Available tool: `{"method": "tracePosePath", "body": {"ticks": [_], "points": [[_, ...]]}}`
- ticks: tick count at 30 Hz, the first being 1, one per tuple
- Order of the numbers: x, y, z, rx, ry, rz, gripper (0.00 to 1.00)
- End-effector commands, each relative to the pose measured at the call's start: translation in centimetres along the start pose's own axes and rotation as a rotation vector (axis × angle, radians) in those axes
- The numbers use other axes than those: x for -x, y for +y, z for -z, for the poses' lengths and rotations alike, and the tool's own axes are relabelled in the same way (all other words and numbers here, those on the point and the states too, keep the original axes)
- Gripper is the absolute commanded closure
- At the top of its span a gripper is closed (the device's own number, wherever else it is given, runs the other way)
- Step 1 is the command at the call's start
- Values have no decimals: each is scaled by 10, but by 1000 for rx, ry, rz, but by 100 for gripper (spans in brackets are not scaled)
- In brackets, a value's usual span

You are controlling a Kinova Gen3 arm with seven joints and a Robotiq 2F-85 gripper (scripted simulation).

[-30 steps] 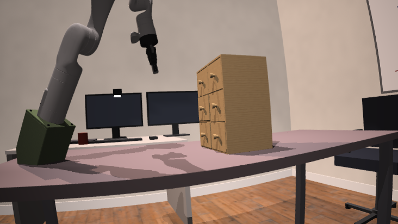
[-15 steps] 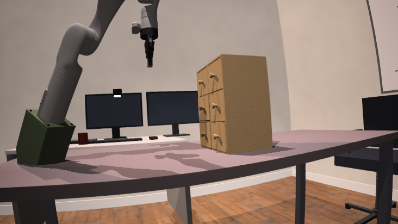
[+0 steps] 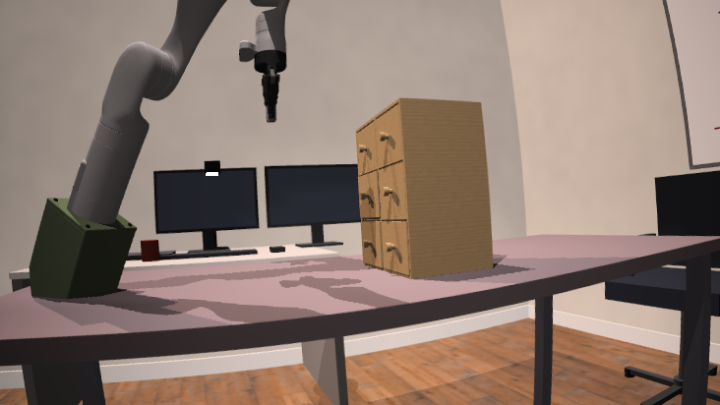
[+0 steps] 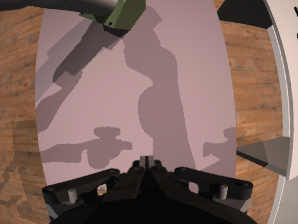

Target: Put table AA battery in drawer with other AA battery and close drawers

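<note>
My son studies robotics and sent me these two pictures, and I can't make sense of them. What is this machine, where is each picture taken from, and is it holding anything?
It is a single grey robot arm bolted to a green block on a pinkish table. At its tip hangs a gripper, a two-fingered claw, high in the air and pointing down.

The wide picture is from a camera standing beside the table. The round, warped one is from a camera on the arm's wrist, looking down past the dark gripper at the table.

On the table stands a small wooden chest with six drawers, all pushed in. Monitors sit on another desk behind.

The gripper is shut and holds nothing. No battery shows in either picture.
</note>
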State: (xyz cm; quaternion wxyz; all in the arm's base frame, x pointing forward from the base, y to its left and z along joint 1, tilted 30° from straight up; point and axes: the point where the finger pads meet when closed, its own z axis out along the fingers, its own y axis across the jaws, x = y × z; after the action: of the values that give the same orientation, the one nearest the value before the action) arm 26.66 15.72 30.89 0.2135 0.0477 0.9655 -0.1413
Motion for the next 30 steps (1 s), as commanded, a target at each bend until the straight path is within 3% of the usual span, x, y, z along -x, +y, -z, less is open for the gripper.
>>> {"method": "tracePosePath", "body": {"ticks": [1,2,3,30], "points": [[0,0,0,1,-1,0,100],[0,0,0,1,-1,0,100],[0,0,0,1,-1,0,0],[0,0,0,1,-1,0,0]]}}
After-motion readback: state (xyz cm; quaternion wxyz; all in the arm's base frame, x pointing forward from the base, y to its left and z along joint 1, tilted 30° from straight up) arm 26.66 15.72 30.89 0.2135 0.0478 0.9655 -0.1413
